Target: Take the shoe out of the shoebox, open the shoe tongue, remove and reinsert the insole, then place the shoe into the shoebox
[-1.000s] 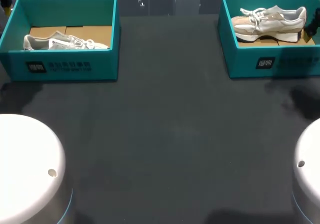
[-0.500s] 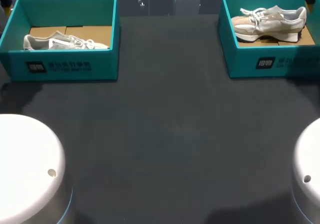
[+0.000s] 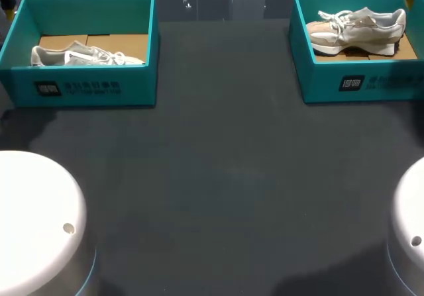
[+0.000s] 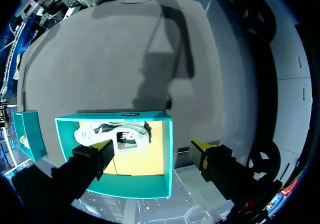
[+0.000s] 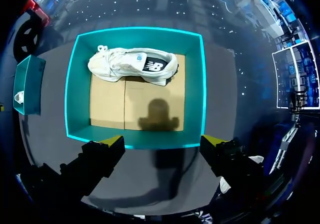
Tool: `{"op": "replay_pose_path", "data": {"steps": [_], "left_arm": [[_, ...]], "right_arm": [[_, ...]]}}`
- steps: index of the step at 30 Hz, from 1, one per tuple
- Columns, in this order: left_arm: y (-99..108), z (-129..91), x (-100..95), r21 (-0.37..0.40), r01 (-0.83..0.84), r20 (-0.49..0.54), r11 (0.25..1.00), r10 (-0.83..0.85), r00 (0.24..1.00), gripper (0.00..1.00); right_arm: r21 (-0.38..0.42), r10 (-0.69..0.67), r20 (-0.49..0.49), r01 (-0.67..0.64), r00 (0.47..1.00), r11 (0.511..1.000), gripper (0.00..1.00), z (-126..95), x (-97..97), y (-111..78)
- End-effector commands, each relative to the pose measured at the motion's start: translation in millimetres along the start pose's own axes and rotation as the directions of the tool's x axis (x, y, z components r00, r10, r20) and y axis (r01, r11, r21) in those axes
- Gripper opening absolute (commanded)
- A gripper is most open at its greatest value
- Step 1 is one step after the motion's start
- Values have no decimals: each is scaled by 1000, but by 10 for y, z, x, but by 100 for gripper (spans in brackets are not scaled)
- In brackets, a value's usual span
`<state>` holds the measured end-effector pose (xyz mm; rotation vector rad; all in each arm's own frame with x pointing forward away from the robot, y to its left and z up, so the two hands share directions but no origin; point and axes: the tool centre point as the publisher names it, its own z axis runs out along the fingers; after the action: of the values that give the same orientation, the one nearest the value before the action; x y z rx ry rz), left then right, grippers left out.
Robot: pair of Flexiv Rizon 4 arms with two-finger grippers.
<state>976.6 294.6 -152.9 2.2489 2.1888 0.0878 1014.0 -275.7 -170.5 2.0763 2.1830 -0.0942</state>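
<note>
Head view shows two teal boxes on the dark worktop (image 3: pixel 225 177), well apart: the left box (image 3: pixel 86 91) at the far left corner and the right box (image 3: pixel 358 84) at the far right corner. Each holds one pale shoe on a cardboard floor. The left shoe (image 3: pixel 79 54) lies along its box's near wall. The right shoe (image 3: pixel 358 26) lies in the far half of its box. Both toes point towards the worktop's middle.

From the right wrist, my right claw (image 5: pixel 163 141) is spread wide and holds nothing. Its tips show over the wall opposite the shoe. The shoe lies straight ahead of the claw, and its long axis runs the same way as the gap between my fingers.

From the left wrist, my left claw (image 4: pixel 152 146) is also spread and empty. It straddles a side wall of its box, and the shoe lies just ahead of the finger (image 4: pixel 105 146) that is over the box.

Each arm is nearest its own box. I judge the right better centred for the lift. Either claw would have to go forward and down, and probably turn to pinch across the shoe rather than along it.
</note>
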Motion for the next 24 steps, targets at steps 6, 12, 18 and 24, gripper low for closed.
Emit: {"op": "replay_pose_path", "data": {"steps": [6,12,18,24], "left_arm": [[-13,-3,3,-2,-1,-2,1000,1,1000,100],[-13,-3,3,-2,-1,-2,1000,1,1000,100],[-13,-3,3,-2,-1,-2,1000,1,1000,100],[-13,-3,3,-2,-1,-2,1000,1,1000,100]], "right_arm": [[-9,-8,166,10,986,1000,100,27,90,641],[-49,-2,181,11,983,999,100,223,-28,862],[-74,-7,190,22,982,997,100,403,-95,1023],[-76,6,175,7,985,997,100,635,-106,1122]]}}
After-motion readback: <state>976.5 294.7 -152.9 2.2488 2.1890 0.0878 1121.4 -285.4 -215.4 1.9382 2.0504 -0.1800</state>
